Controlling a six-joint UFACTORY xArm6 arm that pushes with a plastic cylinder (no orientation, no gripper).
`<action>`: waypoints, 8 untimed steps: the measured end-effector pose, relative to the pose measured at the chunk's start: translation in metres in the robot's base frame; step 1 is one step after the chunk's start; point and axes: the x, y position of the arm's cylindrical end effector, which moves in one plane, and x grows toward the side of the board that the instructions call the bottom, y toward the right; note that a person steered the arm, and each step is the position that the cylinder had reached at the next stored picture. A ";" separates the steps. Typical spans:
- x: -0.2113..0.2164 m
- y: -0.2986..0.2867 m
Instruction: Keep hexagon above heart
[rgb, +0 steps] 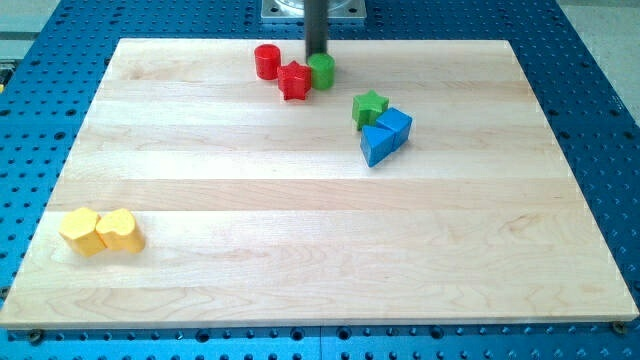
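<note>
In the one camera view, our rod comes down from the view's top and its lower end, my tip (317, 56), sits at the far edge of the board (300, 260), touching or just behind the green cylinder (322, 71). We have no jaws to speak of: the arm ends in a bare rod, so nothing is gripped and all we can do is push.

The task's things lie well apart from us, at the view's bottom left. The yellow hexagon (79, 231) and the yellow heart (121, 230) sit side by side and touching, the hexagon on the view's left, at about the same height on the board. By our judgement the hexagon is not yet clearly above the heart.

The risks begin where we stand. The green cylinder touches the red star (294, 81), with the red cylinder (266, 61) just beside it, so leaving carelessly could drag that cluster across the board. A straight line towards the yellow pair looks clear; the green star (369, 107) and the two blue blocks (385, 135) lie off to the view's right. Since the yellow blocks touch, a push on the hexagon could carry the heart along, or slide either over the nearby left edge.
</note>
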 end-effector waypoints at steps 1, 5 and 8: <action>0.044 0.013; 0.088 -0.032; 0.342 -0.159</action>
